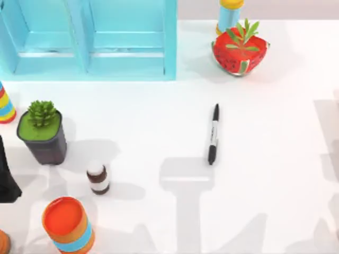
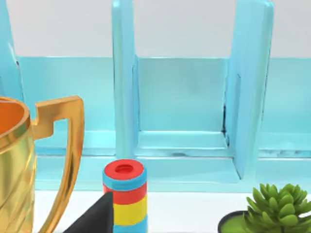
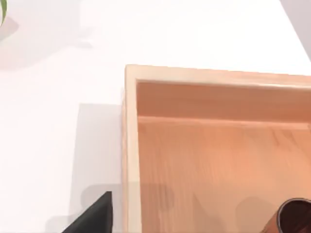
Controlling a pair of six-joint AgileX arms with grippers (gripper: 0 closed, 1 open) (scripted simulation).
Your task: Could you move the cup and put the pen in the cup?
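Note:
The pen [image 1: 213, 134], slim and black with a pale label band, lies flat on the white table a little right of centre, running near to far. The cup [image 3: 294, 216], dark reddish-brown with a dark inside, shows at the corner of the right wrist view, standing inside a shallow wooden box [image 3: 130, 145]. A dark edge of my right gripper [image 3: 95, 215] hangs over the table just outside that box's wall. My left arm [image 1: 7, 180] is a black shape at the table's left edge, and a dark tip of the left gripper [image 2: 93, 217] sits beside a striped cylinder.
A cyan shelf [image 1: 90, 37] spans the back left. A watermelon planter [image 1: 239, 50] stands back right. At the left are a potted succulent [image 1: 42, 132], a small brown white-capped bottle [image 1: 98, 178], an orange blue-banded cylinder [image 1: 69, 225], a striped cylinder [image 2: 124, 196] and a gold trophy [image 2: 19, 160].

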